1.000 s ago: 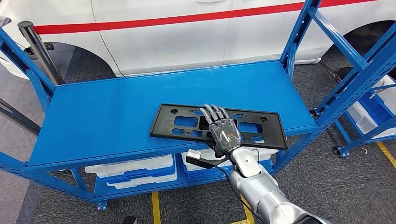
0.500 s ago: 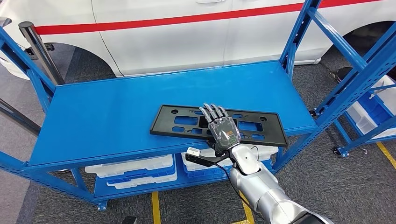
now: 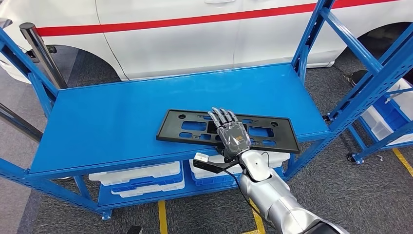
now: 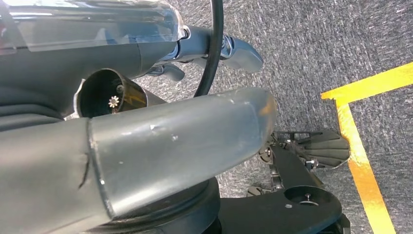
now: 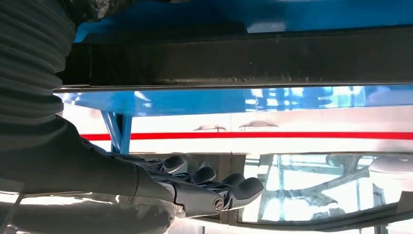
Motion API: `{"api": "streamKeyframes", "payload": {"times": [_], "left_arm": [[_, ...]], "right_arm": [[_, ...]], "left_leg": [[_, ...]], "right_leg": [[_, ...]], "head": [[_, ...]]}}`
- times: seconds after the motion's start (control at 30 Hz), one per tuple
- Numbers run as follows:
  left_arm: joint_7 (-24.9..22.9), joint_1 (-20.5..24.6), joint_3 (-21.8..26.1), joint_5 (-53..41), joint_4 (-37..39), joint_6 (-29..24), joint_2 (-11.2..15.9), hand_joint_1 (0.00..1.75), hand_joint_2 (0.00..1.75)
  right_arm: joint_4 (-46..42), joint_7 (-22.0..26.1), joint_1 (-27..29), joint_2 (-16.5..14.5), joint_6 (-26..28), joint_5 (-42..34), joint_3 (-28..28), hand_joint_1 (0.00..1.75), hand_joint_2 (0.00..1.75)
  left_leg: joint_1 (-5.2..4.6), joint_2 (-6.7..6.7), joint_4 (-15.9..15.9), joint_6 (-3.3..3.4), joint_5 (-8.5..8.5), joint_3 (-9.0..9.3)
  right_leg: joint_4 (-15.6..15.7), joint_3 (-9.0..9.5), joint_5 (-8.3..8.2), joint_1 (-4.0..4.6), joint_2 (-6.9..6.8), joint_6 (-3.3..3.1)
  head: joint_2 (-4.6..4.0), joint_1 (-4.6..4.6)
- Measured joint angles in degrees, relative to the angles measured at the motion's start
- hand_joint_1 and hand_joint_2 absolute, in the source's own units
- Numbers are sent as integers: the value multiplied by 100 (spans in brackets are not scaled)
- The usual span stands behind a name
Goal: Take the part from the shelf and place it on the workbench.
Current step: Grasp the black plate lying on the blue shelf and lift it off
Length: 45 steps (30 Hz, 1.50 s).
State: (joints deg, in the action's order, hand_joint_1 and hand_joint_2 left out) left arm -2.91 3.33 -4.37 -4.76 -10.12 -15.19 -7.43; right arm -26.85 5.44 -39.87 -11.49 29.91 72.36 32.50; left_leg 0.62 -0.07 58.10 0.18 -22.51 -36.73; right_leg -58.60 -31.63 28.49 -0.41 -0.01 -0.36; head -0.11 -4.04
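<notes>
The part (image 3: 227, 130) lies flat on the shelf (image 3: 122, 122), not yet lifted. The right hand (image 3: 233, 136) hovers just above it, fingers (image 3: 222, 117) extended, slightly spread. Lifting and transfer remain.

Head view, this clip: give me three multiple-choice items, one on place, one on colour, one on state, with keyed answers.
1. Where does the black part lie?
A. on the top blue shelf
B. on the floor
C. in a white bin

2. What colour is the stripe on the white car?
A. green
B. red
C. yellow

3. How is the right hand?
A. hanging by the floor
B. lifting the part high
C. held open above the part

Answers: 1 A, the part rests on the shelf's top board. 2 B, a red band crosses the car body. 3 C, its fingers stretch over the part near the front edge.
</notes>
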Motion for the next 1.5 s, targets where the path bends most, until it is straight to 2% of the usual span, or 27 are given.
{"api": "streamKeyframes", "payload": {"times": [0.23,0.63,1.1,1.13,1.23,1.27,1.5], "left_arm": [[0,-1,14,2,0,0,1,0,0],[0,-4,95,3,0,0,2,0,0],[0,-4,103,11,0,-11,4,0,0],[0,-4,103,11,0,-11,4,0,0],[0,-4,103,10,0,-11,4,0,0],[0,-4,103,9,0,-11,4,0,0],[0,-6,103,1,0,-22,4,0,0]], "right_arm": [[26,-114,-65,-17,-217,-2,7,0,175],[150,-484,-308,-71,-950,-2,21,0,175],[220,-534,-382,-104,-1081,-21,28,0,175],[220,-535,-382,-104,-1083,-21,28,15,175],[225,-535,-382,-104,-1100,-21,29,144,175],[229,-534,-380,-104,-1112,-24,30,173,175],[287,-527,-338,-104,-1135,-62,35,174,175]], "left_leg": [[0,0,-1,-3,-3,14],[0,-1,-1,0,-6,40],[0,-1,-1,-1,-6,44],[0,-1,-1,-1,-6,44],[0,-1,-1,-1,-6,44],[0,-1,-1,-1,-6,44],[0,-1,0,-1,-6,41]], "right_leg": [[0,14,0,0,0,1],[3,42,4,-1,-4,6],[4,46,4,-1,-4,5],[4,46,4,-1,-4,5],[4,46,4,-1,-4,5],[4,46,4,-1,-4,5],[4,44,4,-1,-4,6]], "head": [[0,0],[0,0],[0,0],[0,0],[0,0],[0,0],[0,0]]}}
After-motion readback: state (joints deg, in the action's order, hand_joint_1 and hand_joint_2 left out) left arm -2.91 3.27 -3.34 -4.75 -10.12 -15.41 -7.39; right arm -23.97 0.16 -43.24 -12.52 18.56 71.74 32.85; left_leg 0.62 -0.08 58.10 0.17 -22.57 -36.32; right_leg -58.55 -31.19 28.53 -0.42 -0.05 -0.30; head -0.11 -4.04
